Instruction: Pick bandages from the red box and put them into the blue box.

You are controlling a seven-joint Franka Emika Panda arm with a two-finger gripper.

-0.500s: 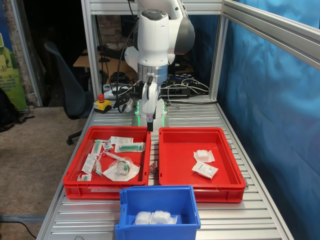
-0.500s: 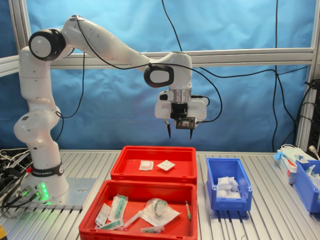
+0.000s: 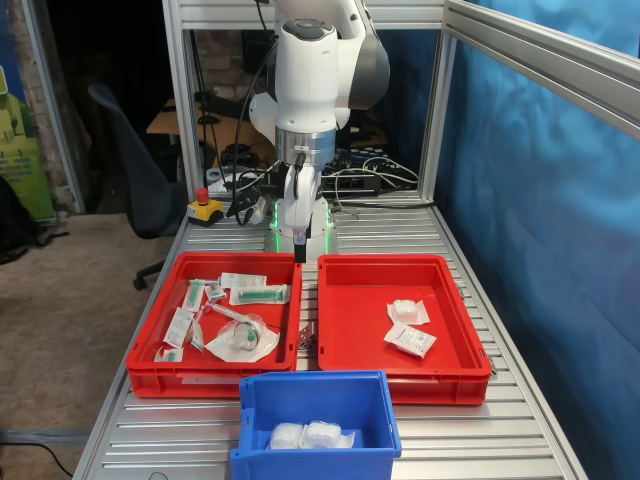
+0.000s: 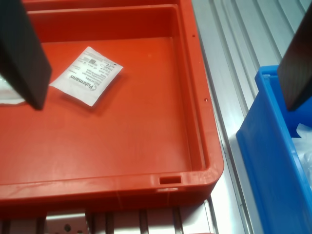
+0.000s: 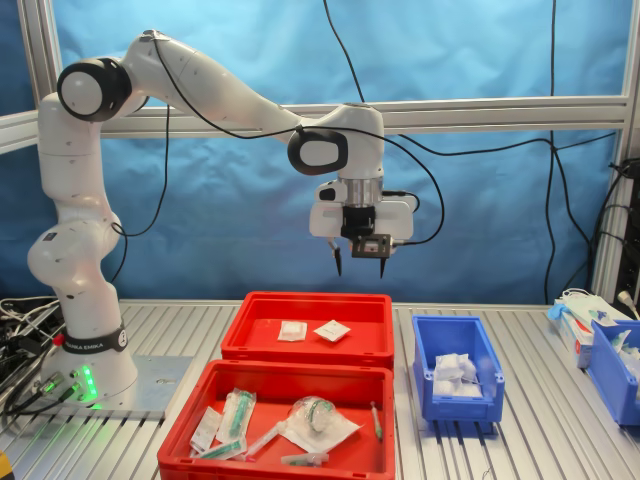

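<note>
In the second exterior view, going from the second exterior view's left, a cluttered red tray (image 5: pixel 200 415) with syringe packs (image 5: pixel 236 414) and tubing (image 5: pixel 312 412) is seen in front. Behind it lies the red box (image 5: pixel 300 345), where two bandages (image 5: pixel 313 330) rest side by side. The gripper (image 5: pixel 360 266) is held high above its right end, jaws spread and empty. Further right stands the blue box (image 5: pixel 455 395), with white packets (image 5: pixel 450 372) inside.
</note>
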